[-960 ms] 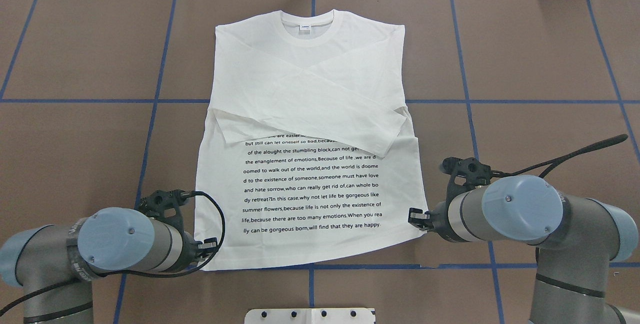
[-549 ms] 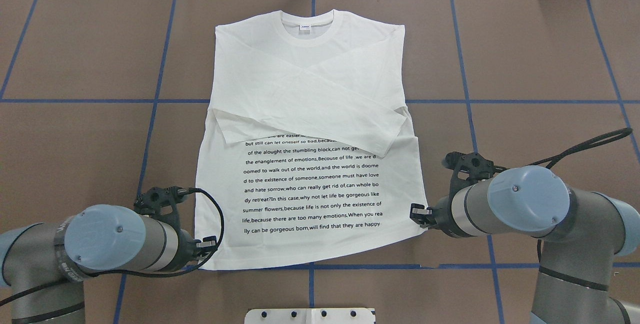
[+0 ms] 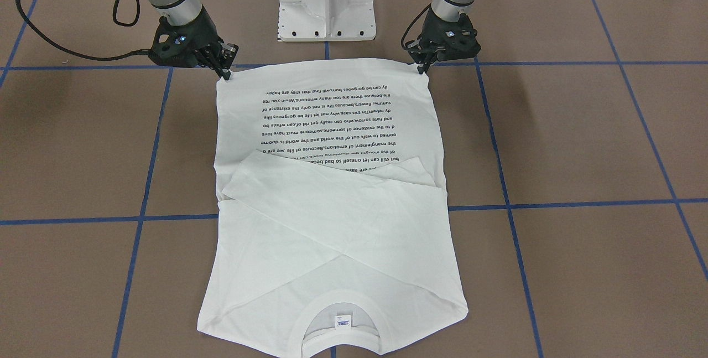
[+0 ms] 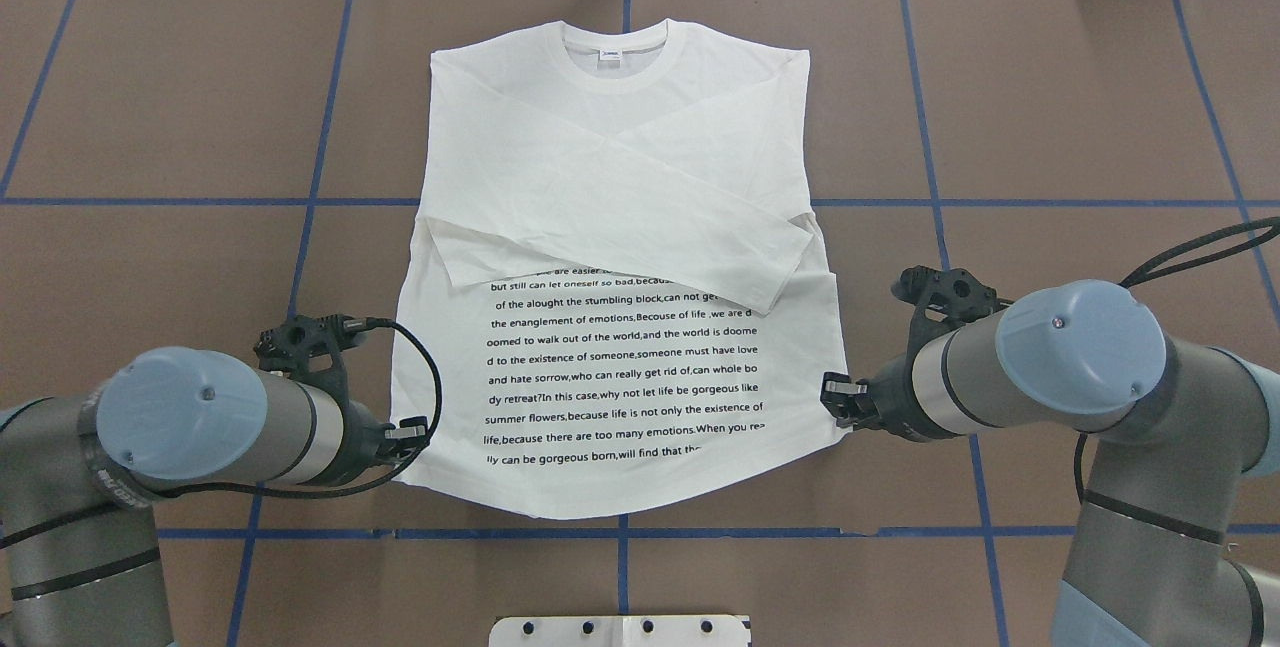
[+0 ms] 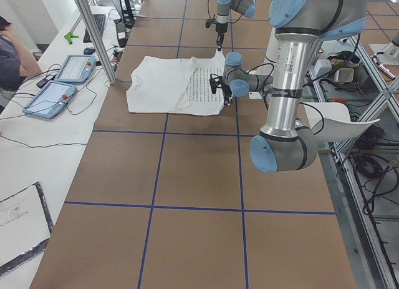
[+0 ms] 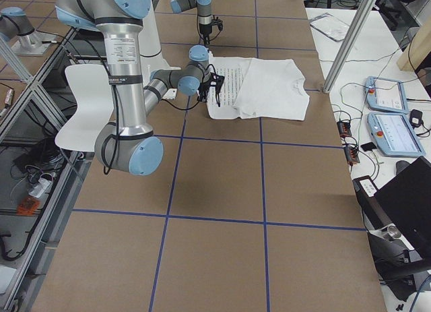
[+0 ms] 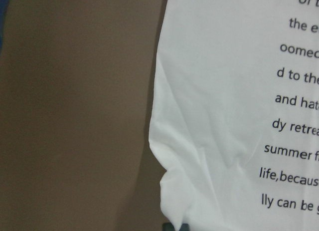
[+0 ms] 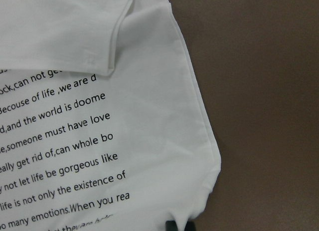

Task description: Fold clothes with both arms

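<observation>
Shirt (image 4: 620, 177) flat on counter (image 4: 1050, 107), print up, sleeves crossed over chest. Long axis runs straight away from robot: collar (image 4: 615, 52) far, hem near. Left gripper (image 4: 412, 430) pinching left hem corner, right gripper (image 4: 832, 401) pinching right corner, both clamped on cloth. Likely next: carry hem toward collar.

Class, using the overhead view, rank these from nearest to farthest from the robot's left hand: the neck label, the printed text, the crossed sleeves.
From the left hand:
1. Printed text, near end of the T-shirt.
2. Crossed sleeves, middle.
3. Neck label, far end.
</observation>
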{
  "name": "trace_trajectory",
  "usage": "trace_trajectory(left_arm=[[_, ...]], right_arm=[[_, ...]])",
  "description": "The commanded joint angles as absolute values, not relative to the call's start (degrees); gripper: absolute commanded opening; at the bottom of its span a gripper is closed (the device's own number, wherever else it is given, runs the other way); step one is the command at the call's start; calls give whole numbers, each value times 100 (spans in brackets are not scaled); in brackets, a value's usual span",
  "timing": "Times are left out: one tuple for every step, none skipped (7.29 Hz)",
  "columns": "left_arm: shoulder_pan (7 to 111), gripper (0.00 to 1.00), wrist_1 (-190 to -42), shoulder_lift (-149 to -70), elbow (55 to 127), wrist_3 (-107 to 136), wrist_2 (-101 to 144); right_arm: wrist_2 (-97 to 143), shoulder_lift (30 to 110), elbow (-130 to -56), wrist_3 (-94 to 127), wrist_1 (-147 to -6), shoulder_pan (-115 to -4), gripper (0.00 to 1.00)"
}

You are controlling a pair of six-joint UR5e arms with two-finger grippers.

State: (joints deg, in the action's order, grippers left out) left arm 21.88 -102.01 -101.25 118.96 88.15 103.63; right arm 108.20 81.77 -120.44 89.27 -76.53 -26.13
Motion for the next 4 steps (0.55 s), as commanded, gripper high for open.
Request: trace_trajectory(left_arm=[[2863,0,-10204,-10301,11892,8386,10897],[3039,0,-10195,-10301,11883,8141,10907],[3206,0,-10195,-10318,11874,8043,10933],[3356,0,-10195,-10492,11831,8042,10934]], right_arm=[[10977,8130,-11997,8903,-7664,-3030,0],[11108,8060,-11927,8808,-7655,-3285,0],[11275,7712,-11683,8789,-7673,-3539,0],[11424,7430,-11446,8789,-7690,-3803,0]])
